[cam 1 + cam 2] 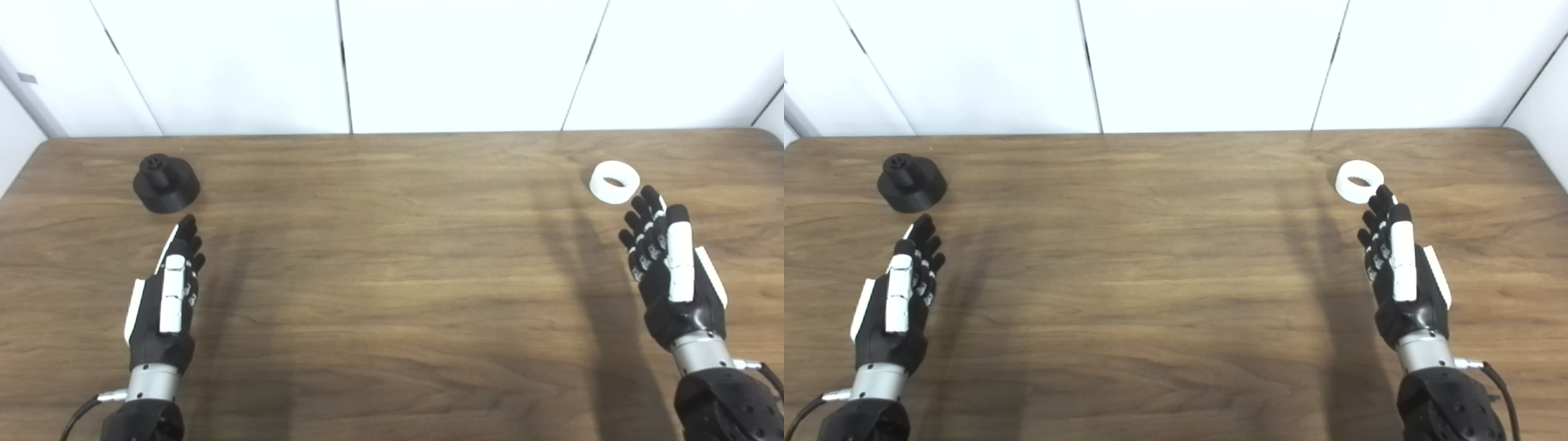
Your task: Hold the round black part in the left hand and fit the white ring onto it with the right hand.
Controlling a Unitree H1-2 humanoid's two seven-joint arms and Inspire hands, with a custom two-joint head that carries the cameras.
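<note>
White wall panels stand behind a brown wooden tabletop [392, 257]. In the left eye view, a round black part [166, 182] sits far left, just beyond the left robot hand [165, 300], whose fingers are straight and apart, holding nothing. In the right eye view, a white ring [1359, 180] lies far right, just beyond the fingertips of the right robot hand [1402, 275], likewise spread flat and empty.

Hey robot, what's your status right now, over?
Left hand, right hand open, empty. Black part, white ring untouched on table. Nothing between.
</note>
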